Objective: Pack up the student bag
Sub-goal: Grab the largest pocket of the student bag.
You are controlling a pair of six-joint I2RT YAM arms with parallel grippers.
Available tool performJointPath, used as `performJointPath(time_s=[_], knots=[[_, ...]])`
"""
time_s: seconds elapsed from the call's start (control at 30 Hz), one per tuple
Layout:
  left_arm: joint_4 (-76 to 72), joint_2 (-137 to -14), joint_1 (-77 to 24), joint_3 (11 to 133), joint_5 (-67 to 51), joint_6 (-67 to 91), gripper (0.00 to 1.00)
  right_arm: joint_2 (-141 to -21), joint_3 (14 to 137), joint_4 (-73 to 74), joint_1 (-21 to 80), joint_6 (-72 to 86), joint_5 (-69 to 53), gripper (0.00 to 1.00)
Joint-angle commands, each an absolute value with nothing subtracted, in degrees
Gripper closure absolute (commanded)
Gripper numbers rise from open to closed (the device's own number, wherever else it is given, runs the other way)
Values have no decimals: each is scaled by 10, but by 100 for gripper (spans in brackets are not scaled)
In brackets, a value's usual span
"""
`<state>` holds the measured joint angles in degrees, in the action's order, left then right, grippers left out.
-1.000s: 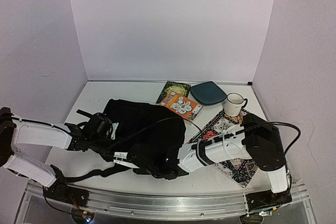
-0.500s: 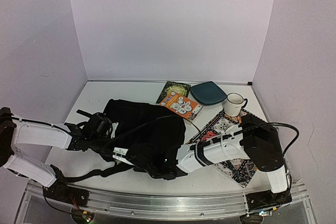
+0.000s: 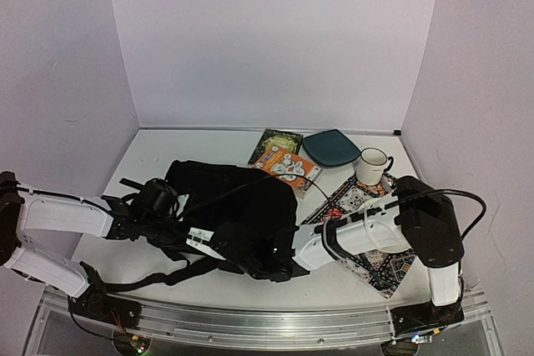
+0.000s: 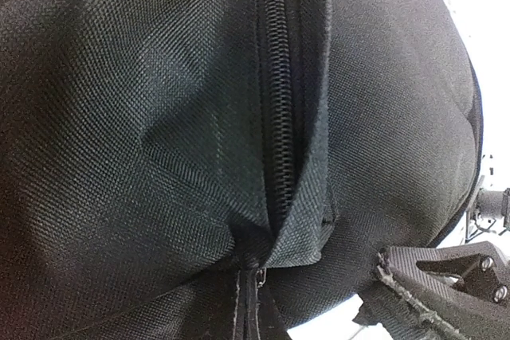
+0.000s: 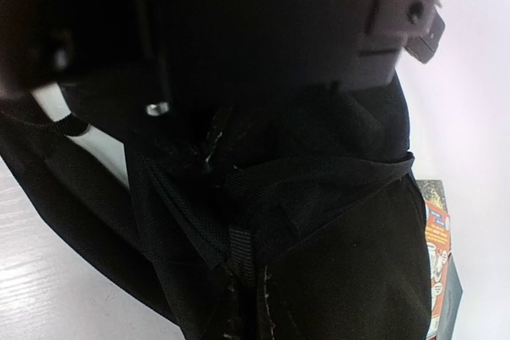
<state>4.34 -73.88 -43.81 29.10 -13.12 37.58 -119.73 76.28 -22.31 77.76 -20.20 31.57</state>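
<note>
The student bag, a large black backpack, lies at the centre left of the table. My left gripper is at its left side and is shut on a fold of the fabric. In the left wrist view the fingers pinch the cloth just below the closed zipper. My right gripper is at the bag's near edge. In the right wrist view it is shut on a webbing tab and fabric of the bag. A black strap trails at the front left.
An orange book and a green book lie behind the bag. A flat teal pouch and a white mug are at the back right. A patterned cloth lies under my right arm.
My right arm has shifted slightly to the right, and the bag's near edge has moved with it. The left arm has hardly moved.
</note>
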Motion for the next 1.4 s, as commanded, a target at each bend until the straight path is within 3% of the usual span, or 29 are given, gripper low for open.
performJointPath(time_s=[0.0, 0.3, 0.67, 0.83, 0.97, 1.17, 1.37], knots=[[47, -728, -433, 283, -118, 380, 100, -1137, 746, -217, 769, -161, 315, 98], [51, -748, -424, 278, -108, 382, 100, -1096, 709, -208, 751, -105, 259, 96], [50, -756, -417, 283, -116, 379, 100, -1102, 723, -203, 729, -29, 164, 83], [50, -752, -417, 285, -122, 379, 100, -1140, 762, -183, 725, -13, 167, 87], [50, -749, -417, 285, -128, 381, 100, -1157, 787, -163, 725, -20, 133, 81], [50, -745, -417, 292, -133, 381, 100, -1178, 815, -148, 725, -32, 134, 81], [50, -746, -417, 294, -131, 382, 100, -1117, 791, -133, 732, -31, 130, 76]])
